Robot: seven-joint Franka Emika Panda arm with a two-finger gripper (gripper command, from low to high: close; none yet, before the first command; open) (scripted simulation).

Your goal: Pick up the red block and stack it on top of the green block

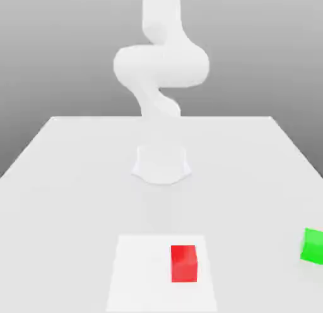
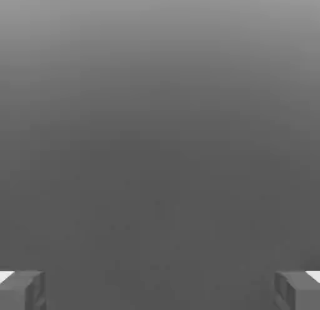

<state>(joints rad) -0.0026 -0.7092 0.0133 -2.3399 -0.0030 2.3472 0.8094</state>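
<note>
The red block is a small plain cube resting near the front of the white table, on a brighter white rectangular patch. At the exterior view's right edge sits the green block, partly cut off by the frame. The two blocks are well apart. In the hand view my gripper is open: its grey fingertips stand far apart with nothing between them, against a plain grey background. The white arm rises from its base behind the blocks.
The arm's round base stands mid-table, behind the red block. The table's far edge runs across the exterior view, and its side edges slant outward toward the front.
</note>
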